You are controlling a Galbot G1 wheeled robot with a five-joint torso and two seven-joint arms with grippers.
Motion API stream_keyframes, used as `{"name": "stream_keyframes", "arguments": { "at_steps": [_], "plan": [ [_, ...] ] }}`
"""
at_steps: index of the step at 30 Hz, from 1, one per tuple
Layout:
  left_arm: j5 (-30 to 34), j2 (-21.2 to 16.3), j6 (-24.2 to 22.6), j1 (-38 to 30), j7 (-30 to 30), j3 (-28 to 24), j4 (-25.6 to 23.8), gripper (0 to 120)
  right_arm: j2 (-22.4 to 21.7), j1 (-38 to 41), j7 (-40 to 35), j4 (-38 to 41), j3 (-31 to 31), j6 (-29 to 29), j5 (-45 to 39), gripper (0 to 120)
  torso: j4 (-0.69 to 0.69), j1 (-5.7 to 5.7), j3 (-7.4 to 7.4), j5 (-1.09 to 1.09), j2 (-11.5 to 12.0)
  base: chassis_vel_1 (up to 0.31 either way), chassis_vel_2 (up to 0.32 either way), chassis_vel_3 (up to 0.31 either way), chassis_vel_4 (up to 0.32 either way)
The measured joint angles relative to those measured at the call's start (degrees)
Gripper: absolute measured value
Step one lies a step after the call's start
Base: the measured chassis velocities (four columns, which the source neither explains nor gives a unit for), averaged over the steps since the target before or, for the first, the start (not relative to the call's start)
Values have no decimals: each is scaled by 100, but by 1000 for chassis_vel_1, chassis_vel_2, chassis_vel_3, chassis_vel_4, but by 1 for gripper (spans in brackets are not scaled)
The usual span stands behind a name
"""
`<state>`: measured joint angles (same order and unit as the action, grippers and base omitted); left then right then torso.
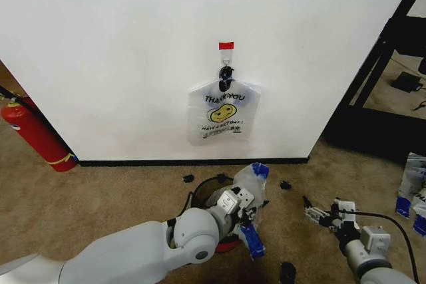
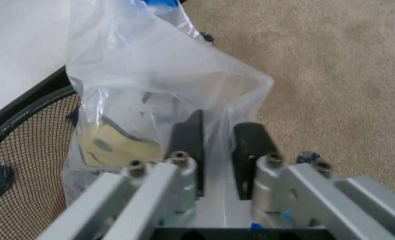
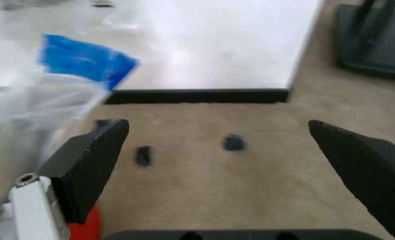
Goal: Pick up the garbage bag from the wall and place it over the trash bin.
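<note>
the thin translucent white plastic garbage bag with blue patches (image 1: 251, 184) hangs pinched in the left gripper (image 2: 217, 150) at the rim of the round black mesh trash bin (image 2: 24, 165), apparently touching it, while the right gripper (image 1: 308, 209) moves nearby, spread wide.

Trash bin (image 1: 203, 194) mostly behind left arm

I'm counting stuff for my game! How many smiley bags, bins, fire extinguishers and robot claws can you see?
Smiley bags: 2 (garbage bag in the left claw, hanging bag)
Trash bin: 1
Fire extinguisher: 1
Claws: 2 (left claw, right claw)
Total: 6
</note>
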<state>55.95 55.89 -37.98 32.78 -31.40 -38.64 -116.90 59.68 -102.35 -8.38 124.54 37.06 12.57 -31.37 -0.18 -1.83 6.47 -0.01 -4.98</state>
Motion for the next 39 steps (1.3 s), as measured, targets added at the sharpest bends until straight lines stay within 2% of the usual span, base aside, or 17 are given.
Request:
{"name": "stream_keyframes", "arguments": {
  "at_steps": [3,5,10,15,25,32,39],
  "plan": [
    [0,-25,1,92,-24,84,-32,0,-41,30,535,-152,-123,-363,-37,100,0,1,0,0,0,0,0,0,0],
    [-1,-34,1,114,-29,101,-39,0,-55,62,680,-229,-164,-488,-37,100,0,1,0,0,0,0,0,0,0],
    [-2,-105,2,219,-48,169,-87,0,-133,290,1647,-712,-382,-1156,136,100,1,1,0,0,0,0,0,0,0],
    [4,-96,2,222,-54,174,-95,0,-154,476,2019,-954,-635,-1407,460,100,0,0,0,0,0,0,0,0,0],
    [45,110,2,176,-148,40,23,0,-77,781,2134,-1258,-1143,-1784,1498,100,0,0,0,0,0,0,0,0,0],
    [137,276,2,69,-251,-91,67,0,-22,808,1908,-1317,-1317,-1766,1951,100,0,0,0,0,0,0,0,0,0],
    [209,368,3,-59,-275,-204,90,0,-36,742,1788,-1230,-1226,-1624,2072,100,0,0,0,0,0,0,0,0,0]
  ]
}}
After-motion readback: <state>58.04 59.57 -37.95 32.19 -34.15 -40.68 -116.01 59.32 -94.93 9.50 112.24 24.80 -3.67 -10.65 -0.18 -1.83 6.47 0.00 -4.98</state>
